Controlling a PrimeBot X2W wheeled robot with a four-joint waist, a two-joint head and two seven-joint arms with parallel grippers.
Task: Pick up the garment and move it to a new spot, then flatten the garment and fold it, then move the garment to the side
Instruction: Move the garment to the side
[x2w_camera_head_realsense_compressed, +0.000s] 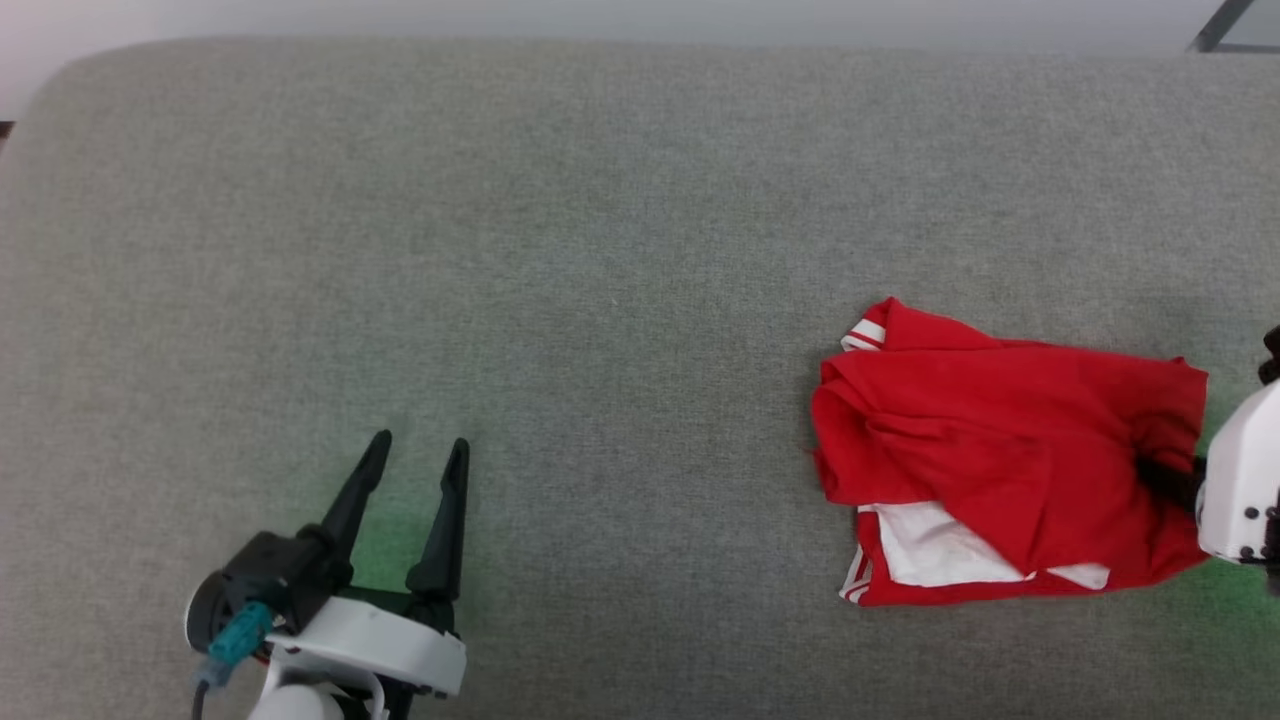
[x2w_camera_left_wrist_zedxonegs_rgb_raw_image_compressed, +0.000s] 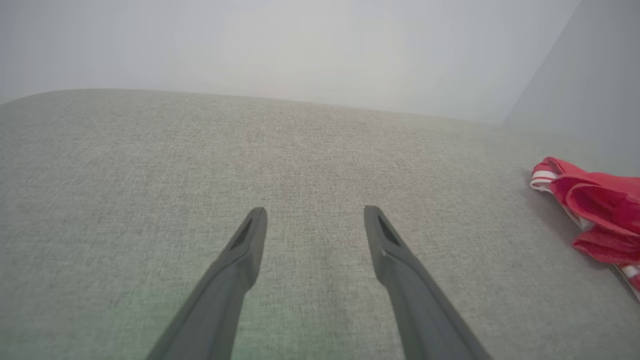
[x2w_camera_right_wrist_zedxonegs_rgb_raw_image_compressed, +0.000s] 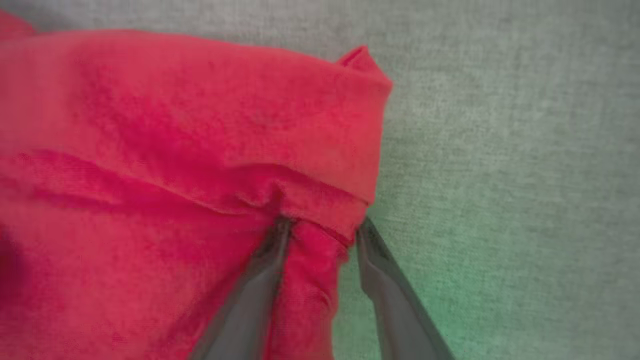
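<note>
**Item 1: left end effector** (x2w_camera_head_realsense_compressed: 420, 442). Fingers spread wide, nothing between them, nothing touched. It hangs low over bare grey fabric worktop (x2w_camera_head_realsense_compressed: 600, 250). The garment lies well off to its right.

**Item 2: garment** (x2w_camera_head_realsense_compressed: 1000, 440). Red T-shirt, white sleeve and striped trim showing at the underside. It lies on the worktop in a rumpled, loosely doubled heap, neither spread flat nor neatly squared. Its right edge is at the right end effector's fingertips.

**Item 3: right end effector** (x2w_camera_right_wrist_zedxonegs_rgb_raw_image_compressed: 322, 230). Fingers stand partly apart, astride a raised fold at the garment's edge. One finger presses into the red cloth and the other sits at the fold's outer side, against the worktop. Whether the fold is pinched firmly cannot be told.

**Step in hand (judgement).** A grasp on the garment's edge by the right end effector. The heap fits either the pick-up that carries it to a new spot, or the last carry to the side after a loose fold.

**Next move calls for.** The fingers must close fully on the fold and catch enough layers that the cloth does not slip out when lifted.
</note>
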